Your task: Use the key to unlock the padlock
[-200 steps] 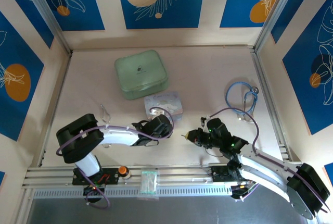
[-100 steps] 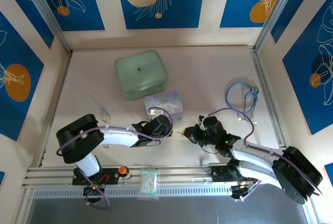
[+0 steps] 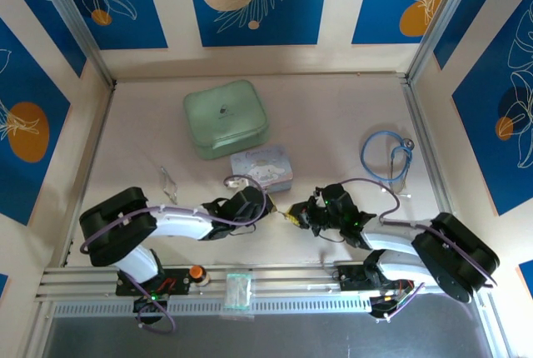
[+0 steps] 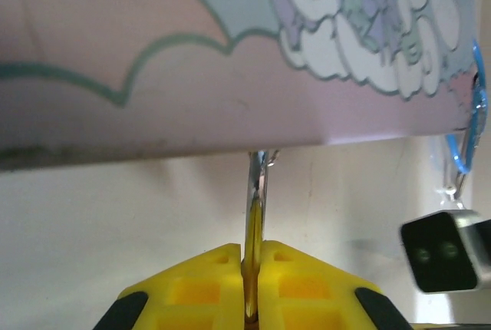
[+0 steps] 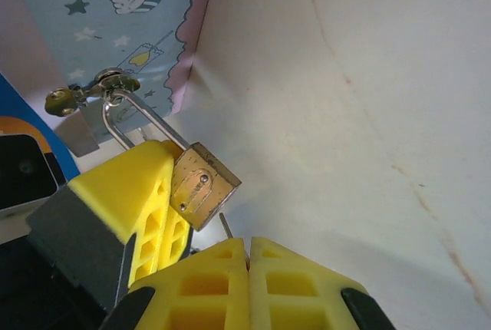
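The small brass padlock [image 5: 203, 184] hangs by its silver shackle [image 5: 126, 115] from the clasp of the pastel cartoon tin [image 5: 100, 31]. My left gripper [image 4: 251, 257] is shut on the padlock [image 4: 255, 207], seen edge-on just below the tin [image 4: 192, 54]. In the right wrist view the left gripper's yellow fingers [image 5: 138, 192] clamp the lock's left side. My right gripper [image 5: 248, 249] is shut on the key [image 5: 224, 225]. Its thin tip pokes out just under the padlock's lower corner, a small gap away. From above, both grippers [image 3: 266, 208] [image 3: 293, 215] meet in front of the tin [image 3: 262, 166].
A mint green square tin [image 3: 226, 118] sits behind the cartoon tin. A coiled blue cable [image 3: 387, 154] lies at the right, and a small clear item [image 3: 169, 181] at the left. Walls with blue panels close off three sides of the table.
My left gripper's jaws have closed on the padlock. The right arm has moved left, bringing the key up close to the lock.
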